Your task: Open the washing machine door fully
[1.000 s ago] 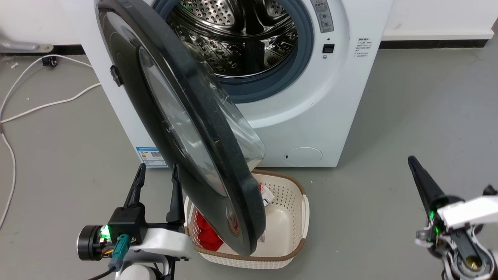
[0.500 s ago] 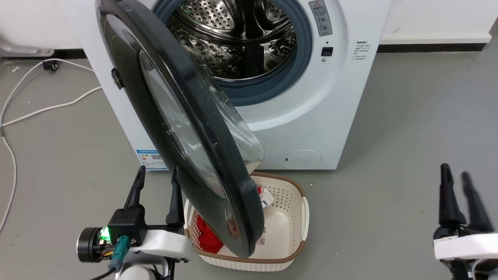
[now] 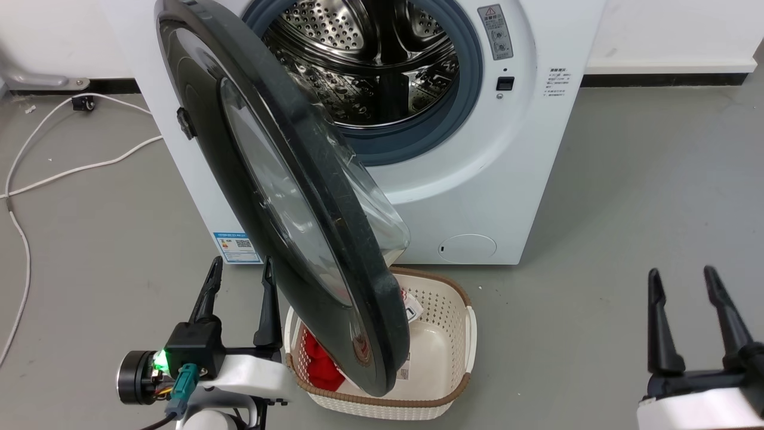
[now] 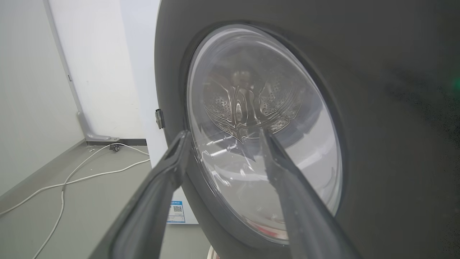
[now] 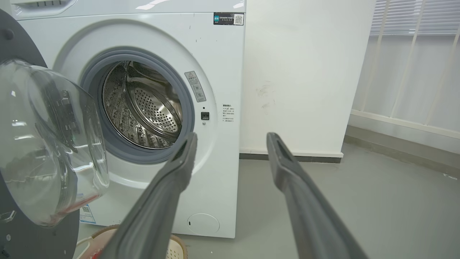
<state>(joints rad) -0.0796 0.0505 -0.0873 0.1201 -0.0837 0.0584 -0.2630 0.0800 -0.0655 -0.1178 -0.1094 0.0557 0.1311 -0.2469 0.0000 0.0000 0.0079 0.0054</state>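
Observation:
The washing machine (image 3: 489, 179) is a white front-loader with a steel drum (image 3: 370, 54) and grey gasket. Its big glossy black washing machine door (image 3: 239, 107) stands swung out toward me, hinged at its left, its clear bowl window (image 3: 382, 221) bulging on the inner side. My left gripper (image 3: 242, 269) is open at the lower left, close beside the door's outer face; the left wrist view has the door (image 4: 395, 90) and its window (image 4: 251, 144) right ahead. My right gripper (image 3: 680, 275) is open at the lower right, far from the machine (image 5: 222, 72), holding nothing.
A cream basket (image 3: 459, 334) with a red cloth (image 3: 319, 364) sits on the floor under the door's lower edge. White cables (image 3: 36, 173) trail over the grey floor at the left. A wall runs behind the machine. Open floor lies to the right.
My right gripper has turned from a sideways tilt to upright, fingers pointing forward, and has settled lower right. The head camera shifted slightly. The door and left gripper have held still.

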